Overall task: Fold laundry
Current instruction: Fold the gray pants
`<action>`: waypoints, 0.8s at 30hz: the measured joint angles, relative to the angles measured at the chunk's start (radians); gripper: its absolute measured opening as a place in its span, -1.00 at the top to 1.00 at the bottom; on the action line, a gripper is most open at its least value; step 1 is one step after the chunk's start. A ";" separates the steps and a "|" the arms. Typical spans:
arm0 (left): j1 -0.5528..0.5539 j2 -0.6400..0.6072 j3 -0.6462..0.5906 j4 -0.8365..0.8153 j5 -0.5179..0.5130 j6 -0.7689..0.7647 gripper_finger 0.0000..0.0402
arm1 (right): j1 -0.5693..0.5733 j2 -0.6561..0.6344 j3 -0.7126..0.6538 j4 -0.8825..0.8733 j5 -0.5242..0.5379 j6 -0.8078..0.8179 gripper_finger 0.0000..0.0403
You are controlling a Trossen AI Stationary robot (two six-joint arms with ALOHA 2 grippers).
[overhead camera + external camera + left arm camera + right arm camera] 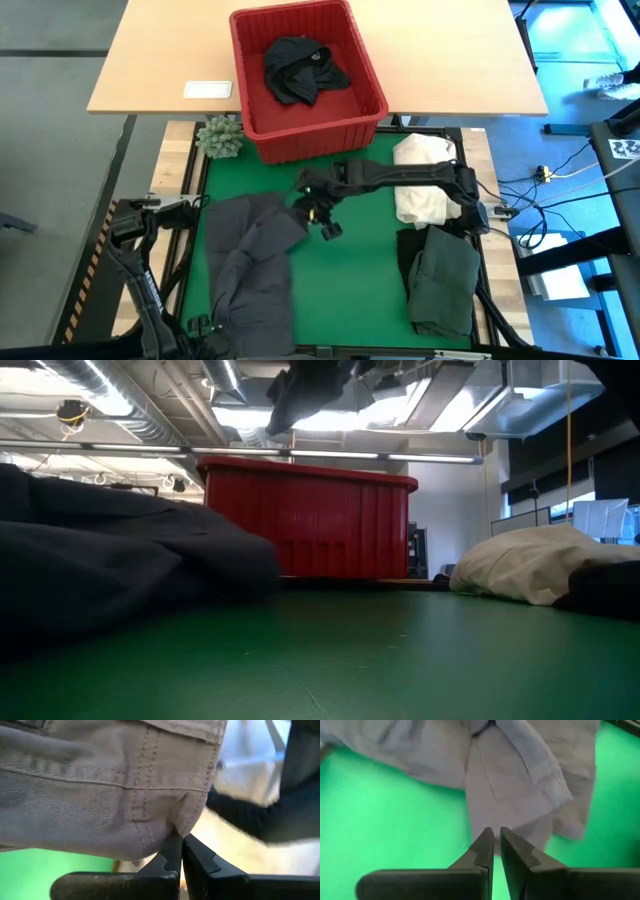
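Both grippers meet at the grey garment [255, 265]: left gripper [180, 851] clamped on its hem, right gripper [496, 840] nearly together above its edge, so seat that pinch squarely before lifting.

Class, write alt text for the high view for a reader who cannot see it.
The right gripper reaches across a green mat to the edge of a dark grey garment. Behind sits a red basket holding black clothing; a cream cloth heap and a dark green garment lie to the right.
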 joint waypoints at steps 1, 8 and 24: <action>0.009 -0.003 0.018 -0.011 0.055 0.000 0.99 | 0.020 -0.004 -0.001 -0.012 0.032 0.000 0.86; 0.026 -0.056 0.128 -0.097 -0.017 0.082 0.99 | 0.112 -0.026 0.000 -0.011 0.096 -0.007 0.95; 0.060 -0.061 0.134 -0.171 0.047 0.100 0.59 | 0.107 -0.031 -0.001 -0.047 0.130 -0.004 0.95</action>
